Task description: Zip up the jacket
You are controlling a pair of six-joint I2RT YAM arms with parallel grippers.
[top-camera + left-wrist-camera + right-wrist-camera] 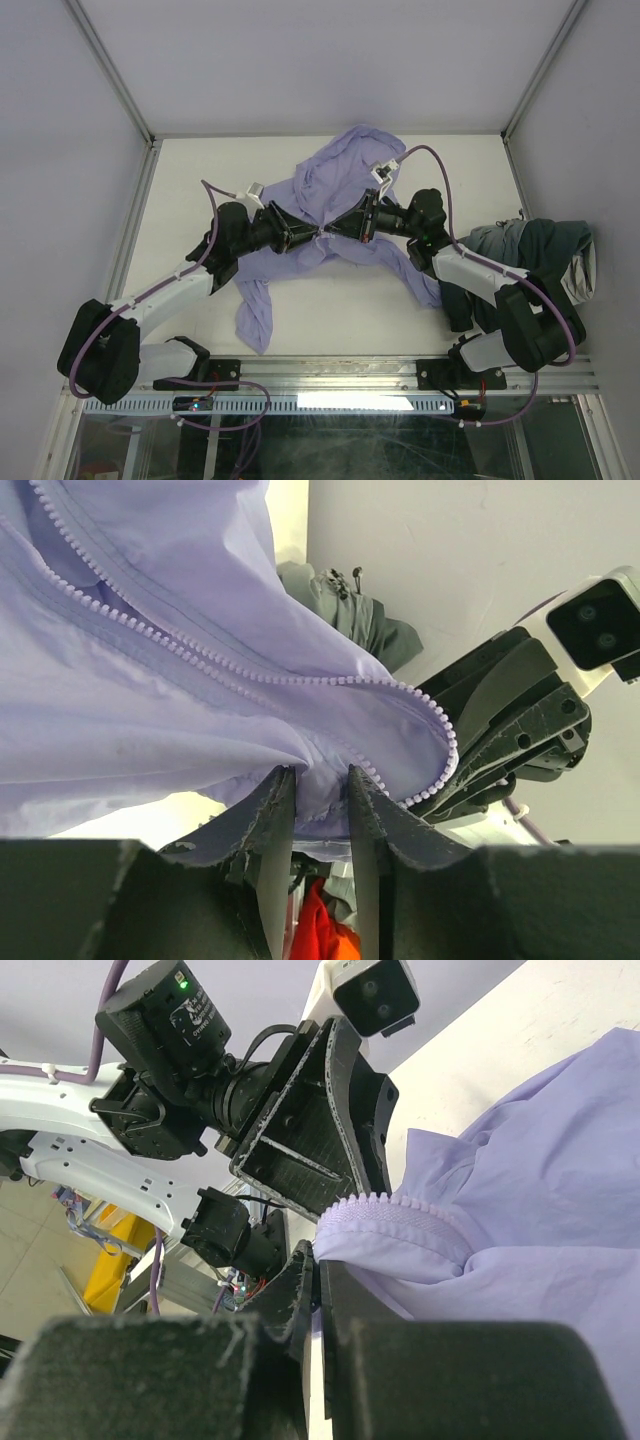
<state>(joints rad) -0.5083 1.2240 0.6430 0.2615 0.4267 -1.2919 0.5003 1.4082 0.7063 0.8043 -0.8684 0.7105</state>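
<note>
- The black two-finger left tool (pixel 309 233) meets the large, thin, light purple fabric jacket (pixel 335 172) from the jacket's left side. In the left wrist view its fingers (pixel 275 810) stand narrow, with a fold of the jacket's hem lying loose between them.
- The jacket lies crumpled on the white desk (pixel 200 185). Its body is bunched on the far side of both tools, and one sleeve trails toward the near edge below the left tool.
- The row of pale purple plastic zipper teeth (pixel 300 680) runs along the jacket's edge. It comes down from the upper left of the left wrist view, then curls round in a tight bend just right of the left tool's fingertips.
- I judge that the long axis of the zipper lies away from the tools toward the jacket's body, so the coming pull has to follow that line.
- I cannot make out a slider.
- The black right tool (pixel 336 229) meets the jacket from its right, tip almost against the left tool. It is closed on the jacket's edge just under the teeth (pixel 385 1205).
- Both tools are equally near the zipper end.
- A dark grey-green bunched garment (pixel 540 250) sits well to the right of the jacket, beside the right arm.
</note>
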